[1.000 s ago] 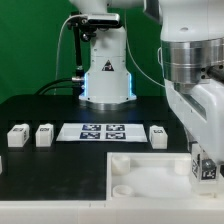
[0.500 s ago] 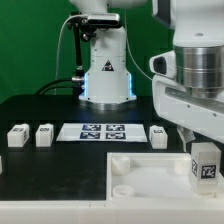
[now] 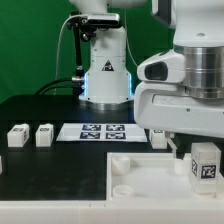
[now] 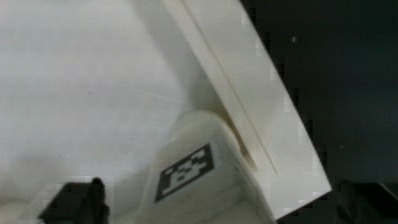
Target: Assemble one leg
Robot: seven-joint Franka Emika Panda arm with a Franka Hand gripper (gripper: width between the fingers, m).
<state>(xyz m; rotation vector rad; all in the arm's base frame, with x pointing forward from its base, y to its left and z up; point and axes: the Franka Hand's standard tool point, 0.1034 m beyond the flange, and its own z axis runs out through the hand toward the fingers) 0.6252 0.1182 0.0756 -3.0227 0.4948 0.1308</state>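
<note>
On the exterior view's right, at the tray's corner | small white plastic leg block with black-and-white tag (image 3: 205, 160) upright on large white square tray (image 3: 140, 182) | two-finger gripper (image 3: 178, 148) just beside it, jaws open

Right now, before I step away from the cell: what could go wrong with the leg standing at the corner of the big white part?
1. The leg stands at the tray-like part's corner, near its edge; if not seated squarely there, it could tip or jam.
2. The arm's wrist hangs close to this leg; a sideways move might knock that leg.
</note>
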